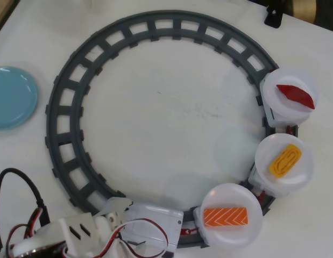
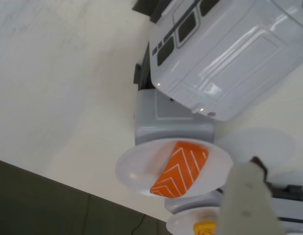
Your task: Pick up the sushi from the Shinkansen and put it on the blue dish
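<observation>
Nearest, one tool finger (image 2: 249, 196) shows beside the sushi (image 2: 180, 167); spread unclear.

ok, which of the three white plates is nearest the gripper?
The white plate carrying the orange striped sushi, first behind the Shinkansen; the red and yellow pieces' plates trail farther back.

Under my view a grey circular track (image 1: 64, 134) on the white counter (image 1: 166, 118), a red pointed piece (image 1: 296, 96) on its white plate (image 1: 274, 88), a yellow oval piece (image 1: 285, 159) on the next white plate (image 1: 266, 153)

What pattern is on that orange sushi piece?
White chevron stripes across the orange sushi, clearest in the wrist view.
</observation>
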Controlling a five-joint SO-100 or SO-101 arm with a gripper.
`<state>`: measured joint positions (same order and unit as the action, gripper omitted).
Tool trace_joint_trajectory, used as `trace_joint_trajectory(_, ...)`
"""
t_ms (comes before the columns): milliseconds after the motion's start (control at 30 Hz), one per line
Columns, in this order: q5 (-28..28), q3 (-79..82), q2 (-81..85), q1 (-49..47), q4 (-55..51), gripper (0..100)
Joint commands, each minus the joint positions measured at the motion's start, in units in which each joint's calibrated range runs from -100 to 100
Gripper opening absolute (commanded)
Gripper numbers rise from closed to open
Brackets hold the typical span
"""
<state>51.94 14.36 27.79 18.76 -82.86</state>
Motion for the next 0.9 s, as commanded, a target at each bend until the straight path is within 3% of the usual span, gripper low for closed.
trace_joint_trajectory(0,-1.31,-0.12,-0.05,0.43,0.35,26)
trace_joint_trajectory(867,-17.42,-1.02,-8.59,0.43,5.79,26)
